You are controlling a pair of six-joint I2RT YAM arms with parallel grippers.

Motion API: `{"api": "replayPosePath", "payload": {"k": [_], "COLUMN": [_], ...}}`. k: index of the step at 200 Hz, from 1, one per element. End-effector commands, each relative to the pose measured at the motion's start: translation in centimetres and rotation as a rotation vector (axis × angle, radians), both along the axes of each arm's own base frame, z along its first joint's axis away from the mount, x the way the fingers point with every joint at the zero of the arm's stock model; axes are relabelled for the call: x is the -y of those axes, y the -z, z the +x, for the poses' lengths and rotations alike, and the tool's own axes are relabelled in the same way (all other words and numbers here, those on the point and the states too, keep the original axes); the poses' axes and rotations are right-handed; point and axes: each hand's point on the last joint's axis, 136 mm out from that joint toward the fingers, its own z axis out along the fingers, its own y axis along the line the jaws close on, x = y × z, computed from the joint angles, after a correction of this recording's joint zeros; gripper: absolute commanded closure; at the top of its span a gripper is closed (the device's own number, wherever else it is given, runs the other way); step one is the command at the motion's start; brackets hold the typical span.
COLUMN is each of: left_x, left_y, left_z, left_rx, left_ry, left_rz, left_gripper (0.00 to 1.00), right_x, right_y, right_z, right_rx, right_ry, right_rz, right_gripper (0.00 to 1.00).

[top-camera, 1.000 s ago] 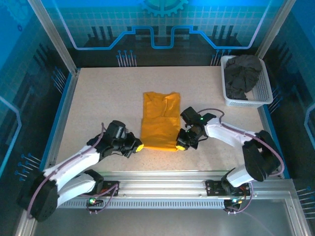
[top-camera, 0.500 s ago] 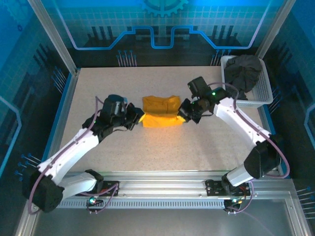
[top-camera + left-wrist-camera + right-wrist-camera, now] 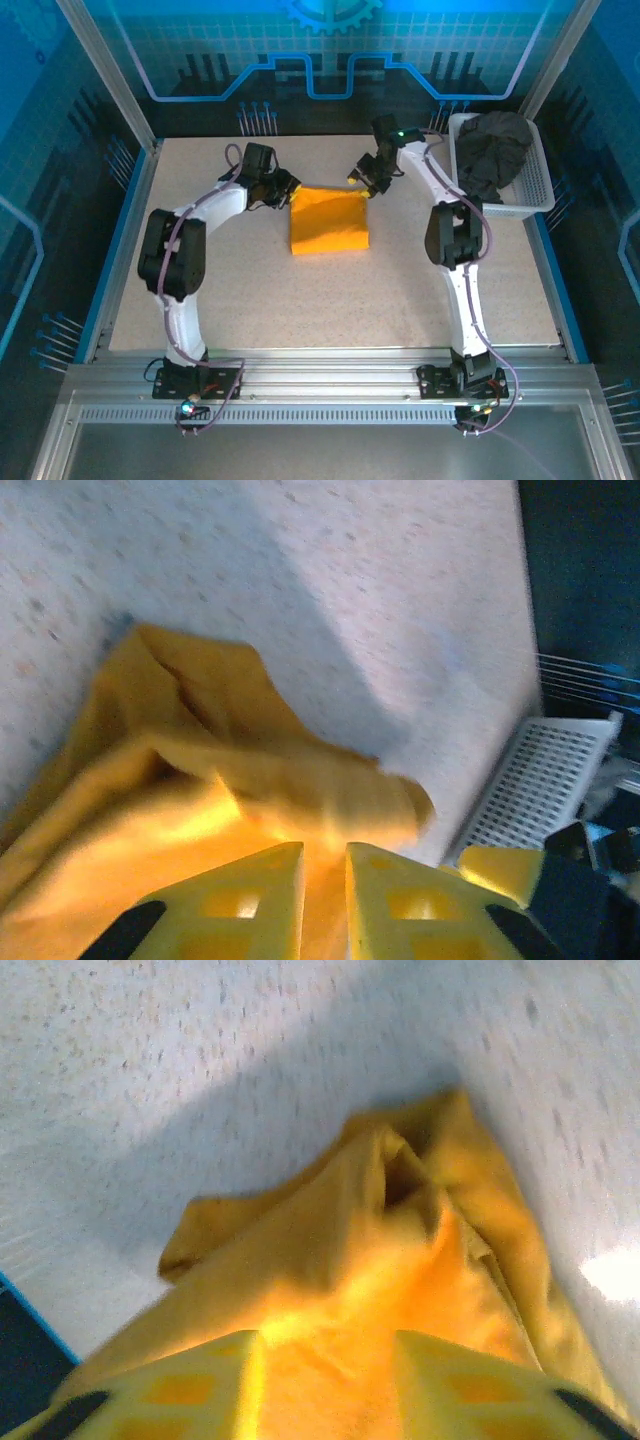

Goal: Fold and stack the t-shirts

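Grey t-shirt in basket, top view.

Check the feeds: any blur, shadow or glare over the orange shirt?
Top external: sharp and evenly lit, the orange-yellow t-shirt crisp on the table. Left wrist: cloth smeared by motion blur, broad shadow across the table. Right wrist: softly blurred too, shadow behind the cloth, a glare spot at the right edge.
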Motion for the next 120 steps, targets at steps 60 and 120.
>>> {"api": "replayPosePath", "payload": {"k": [60, 120], "left_x": [2.9, 9.7], "left_y": [-7.1, -1.4], "left_z": [-9.0, -16.2], "left_rx": [0.034, -0.062], "left_ry": [-0.009, -0.233], "left_rz": [-0.087, -0.265], "left_gripper": [0.54, 0.38], "right_x": [3.0, 3.2], "right_y": [-9.8, -9.6], "right_z": [-6.4, -17.8], "right_rx": [0.228, 0.423], "right_ry": [-0.138, -0.080], "right_rz": [-0.067, 0.162], "right_gripper": [0.47, 0.37]}}
